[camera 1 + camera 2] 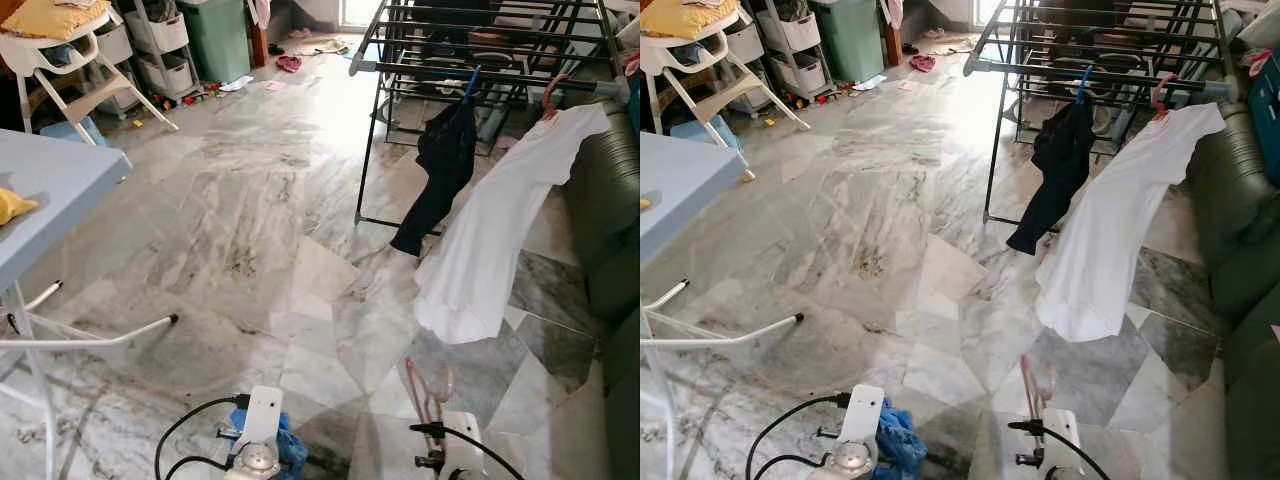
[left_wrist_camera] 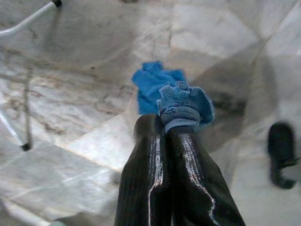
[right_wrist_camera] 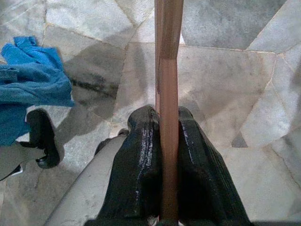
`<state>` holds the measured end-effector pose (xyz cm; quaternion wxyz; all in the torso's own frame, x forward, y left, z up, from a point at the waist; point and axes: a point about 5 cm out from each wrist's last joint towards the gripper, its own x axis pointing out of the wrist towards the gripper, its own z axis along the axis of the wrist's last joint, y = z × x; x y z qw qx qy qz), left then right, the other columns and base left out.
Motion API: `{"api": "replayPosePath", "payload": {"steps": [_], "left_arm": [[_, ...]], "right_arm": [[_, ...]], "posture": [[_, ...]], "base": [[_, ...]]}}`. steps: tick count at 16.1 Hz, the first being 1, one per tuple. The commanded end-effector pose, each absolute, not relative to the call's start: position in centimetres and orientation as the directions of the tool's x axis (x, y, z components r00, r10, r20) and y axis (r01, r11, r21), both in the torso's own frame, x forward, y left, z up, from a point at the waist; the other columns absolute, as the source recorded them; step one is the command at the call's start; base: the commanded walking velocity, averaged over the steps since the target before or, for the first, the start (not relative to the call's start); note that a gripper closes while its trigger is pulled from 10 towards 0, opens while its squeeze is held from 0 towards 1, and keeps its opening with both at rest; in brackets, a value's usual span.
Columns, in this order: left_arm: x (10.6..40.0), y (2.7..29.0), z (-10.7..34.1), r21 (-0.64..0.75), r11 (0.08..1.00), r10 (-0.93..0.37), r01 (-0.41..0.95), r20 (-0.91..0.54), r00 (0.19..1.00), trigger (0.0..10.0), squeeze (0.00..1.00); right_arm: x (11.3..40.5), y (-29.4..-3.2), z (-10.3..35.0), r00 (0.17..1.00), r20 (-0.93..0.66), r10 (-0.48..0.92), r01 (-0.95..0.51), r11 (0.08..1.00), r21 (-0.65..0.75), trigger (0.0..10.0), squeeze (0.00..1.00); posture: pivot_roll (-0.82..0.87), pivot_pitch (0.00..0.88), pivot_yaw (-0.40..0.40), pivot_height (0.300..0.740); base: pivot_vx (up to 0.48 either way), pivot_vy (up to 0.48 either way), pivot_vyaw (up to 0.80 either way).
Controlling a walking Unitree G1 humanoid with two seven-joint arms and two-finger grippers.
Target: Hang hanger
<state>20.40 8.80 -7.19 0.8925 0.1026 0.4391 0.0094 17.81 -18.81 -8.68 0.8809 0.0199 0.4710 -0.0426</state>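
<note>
Right wrist view: right end effector (image 3: 164, 122) clamped on pink hanger (image 3: 168, 56); left end effector (image 2: 167, 134) apparently pinching blue cloth (image 2: 181, 106).

The left claw (image 2: 164, 136) pinches a cloth (image 2: 181, 106); the right claw (image 3: 162, 127) pinches a hanger (image 3: 168, 56) standing up from it. Ahead of the right claw — well apart — stands the drying rack (image 1: 480, 60), two garments (image 1: 500, 230) hanging on it. The table (image 1: 50, 180) lies left of the left claw.

No readable text, no labels, no brand marks, no numbers, no signs anywhere across the four views
</note>
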Motion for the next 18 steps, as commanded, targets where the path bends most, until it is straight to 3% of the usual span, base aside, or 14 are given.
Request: {"api": "replayPosePath", "payload": {"steps": [1,2,3,8,18], "left_arm": [[22.0,10.1,-6.5,0.126,0.991,0.067,0.046,-0.765,0.641,10.0,0.0],[24.8,19.1,-4.6,0.177,0.984,0.155,-0.037,-0.722,0.674,10.0,0.0],[27.3,21.1,-2.4,0.174,0.981,0.179,-0.083,-0.669,0.722,10.0,0.0],[31.2,19.8,1.1,0.193,0.98,0.153,-0.052,-0.553,0.819,10.0,0.0],[22.5,18.7,-6.3,0.173,0.983,0.097,0.063,-0.779,0.619,10.0,0.0]], "right_arm": [[19.5,-19.1,-7.8,0.596,-0.8,-0.072,0.147,0.989,0.02,10.0,0.0],[20.5,-19.2,-7.3,0.617,-0.783,-0.075,0.152,0.988,0.024,10.0,0.0],[22.6,-19.2,-6.0,0.66,-0.748,-0.073,0.155,0.987,0.041,10.0,0.0],[26.6,-17.5,-3.4,0.745,-0.666,-0.034,0.126,0.988,0.091,10.0,0.0],[20.5,-17.5,-7.5,0.606,-0.795,-0.016,0.068,0.997,0.032,10.0,0.0]], "posture": [[-0.12,0.087,0.043,0.74],[-0.12,0.087,0.043,0.74],[-0.12,0.082,0.043,0.74],[-0.13,0.071,0.05,0.74],[-0.12,0.074,0.033,0.74]], "base": [[0.0,0.0,0.0],[0.0,0.0,0.0],[0.0,0.0,0.0],[0.0,0.0,0.0],[0.0,0.0,0.0]]}}
